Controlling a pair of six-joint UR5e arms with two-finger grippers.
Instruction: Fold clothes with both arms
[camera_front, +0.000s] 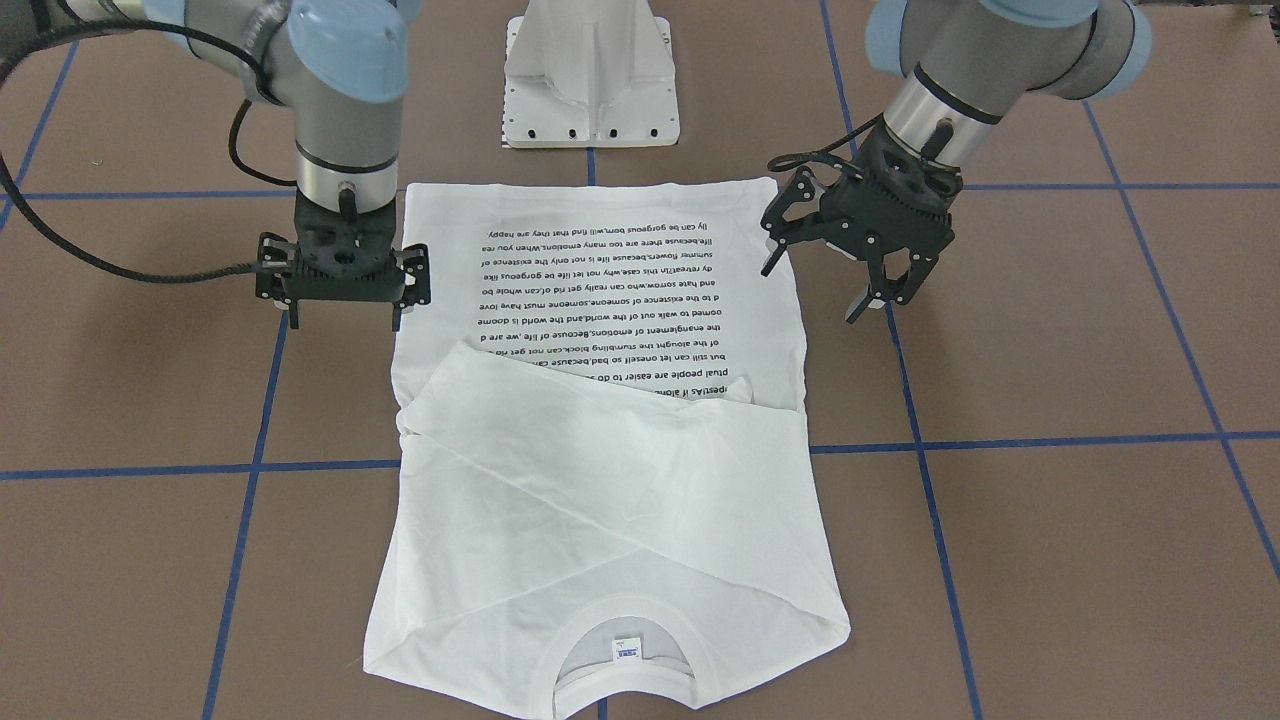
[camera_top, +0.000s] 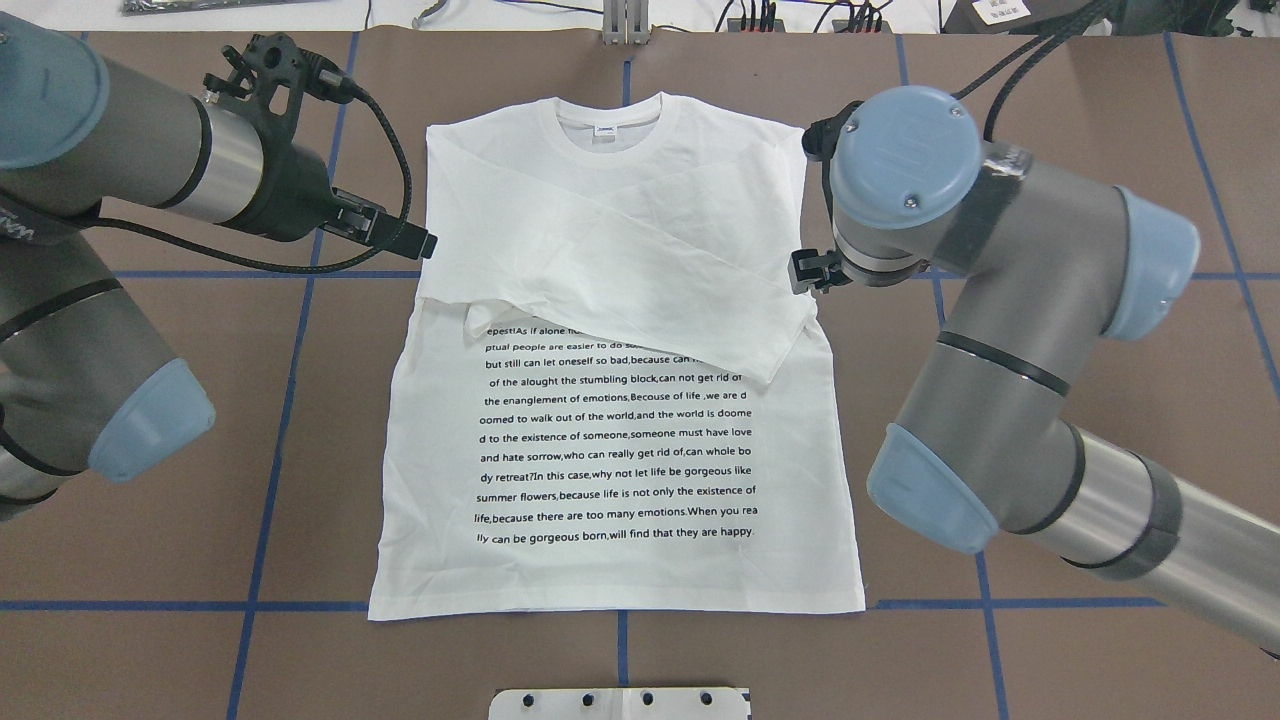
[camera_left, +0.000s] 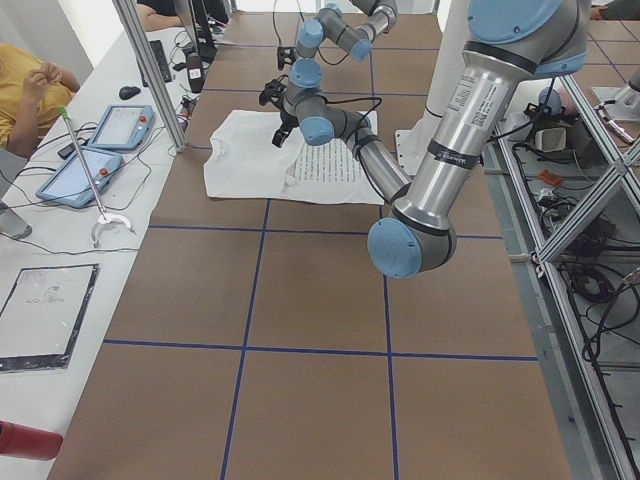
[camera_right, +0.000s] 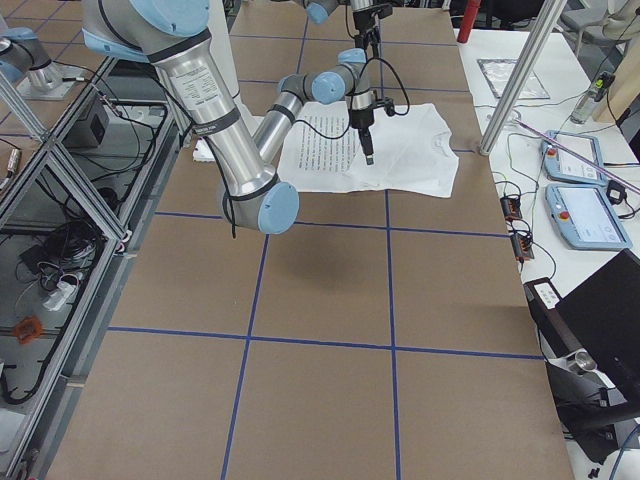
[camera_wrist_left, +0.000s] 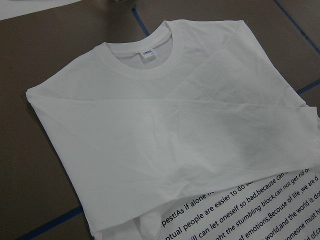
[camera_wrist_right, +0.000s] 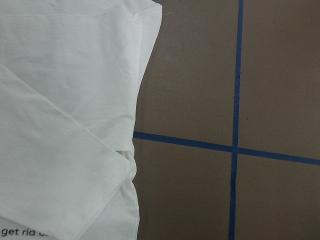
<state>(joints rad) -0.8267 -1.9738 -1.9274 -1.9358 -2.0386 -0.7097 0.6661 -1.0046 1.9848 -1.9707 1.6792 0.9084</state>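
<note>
Right in the middle of the brown table (camera_front: 1050, 560) lies the white T-shirt (camera_front: 600, 500). It is spread out flat, front side up. Its neck end is far from the robot and its bottom end is close to the robot. Both long sleeves (camera_front: 560, 420) are folded over the chest, one on top of the other. They cover the top bit of the black text (camera_front: 600, 290). A small neck label (camera_front: 627, 648) shows inside the collar.

The left gripper (camera_front: 810, 295) hangs by the shirt's edge on the robot's left side. It is tipped a little. Its two fingers are wide apart and it holds nothing. The right gripper (camera_front: 345, 322) hangs by the other edge and is tipped a little too. Its fingers are wide apart too, with nothing between them.

Blue tape lines (camera_front: 1010, 441) cross the table and make big squares. One line runs under the shirt. A white base block (camera_front: 590, 90) sits on the table just past the shirt's bottom end.
</note>
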